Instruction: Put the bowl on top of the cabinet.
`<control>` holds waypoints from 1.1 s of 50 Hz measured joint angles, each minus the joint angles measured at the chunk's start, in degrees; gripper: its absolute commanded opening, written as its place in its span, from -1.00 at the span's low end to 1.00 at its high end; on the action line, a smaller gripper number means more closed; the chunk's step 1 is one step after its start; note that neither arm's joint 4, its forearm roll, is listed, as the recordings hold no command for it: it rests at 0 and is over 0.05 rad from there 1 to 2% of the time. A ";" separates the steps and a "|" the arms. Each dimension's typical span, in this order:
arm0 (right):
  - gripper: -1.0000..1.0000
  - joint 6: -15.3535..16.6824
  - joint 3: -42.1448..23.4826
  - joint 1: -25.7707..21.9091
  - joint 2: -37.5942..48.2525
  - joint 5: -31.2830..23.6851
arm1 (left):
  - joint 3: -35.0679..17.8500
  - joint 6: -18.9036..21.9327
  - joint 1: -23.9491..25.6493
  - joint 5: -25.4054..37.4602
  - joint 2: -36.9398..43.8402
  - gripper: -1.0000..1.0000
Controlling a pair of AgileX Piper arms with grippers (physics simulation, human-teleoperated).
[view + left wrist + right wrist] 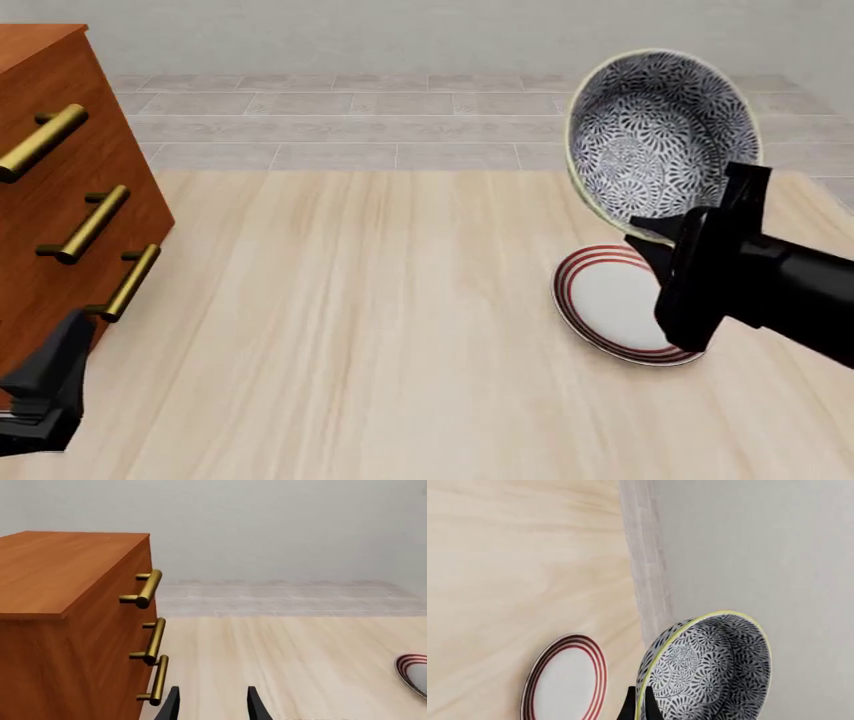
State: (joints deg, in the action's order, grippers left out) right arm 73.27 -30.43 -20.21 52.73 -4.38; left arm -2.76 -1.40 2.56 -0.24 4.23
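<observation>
1. Right end effector (663, 240), nearest the camera, is clamped on the rim of the bowl (663, 135), held tilted above the plate (618, 303), clear for carrying.
2. Cabinet (54, 200) stands far left on the worktop (360, 330); its top is the destination.
3. Left end effector (212, 705) is parted, holding nothing, idle beside the cabinet.

the right gripper (654, 235) is raised above the table, its fingers pinched on the rim of the bowl (661, 135), which it holds tilted on edge. the left gripper (212, 705) sits low with fingers apart, holding nothing.
</observation>
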 measured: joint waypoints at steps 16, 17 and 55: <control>-1.00 0.20 0.74 -1.17 0.72 0.86 | -15.14 -5.05 11.02 11.04 7.54 1.00; -1.00 0.22 0.77 -1.22 0.77 0.91 | -16.36 -5.50 11.89 11.90 8.06 1.00; -1.00 0.34 1.84 -3.50 3.01 2.32 | -56.34 -19.38 39.72 28.14 39.75 1.00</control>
State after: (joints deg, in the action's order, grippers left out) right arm 73.60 -28.59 -23.72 55.74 -2.06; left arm -59.10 -20.77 42.28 27.90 43.98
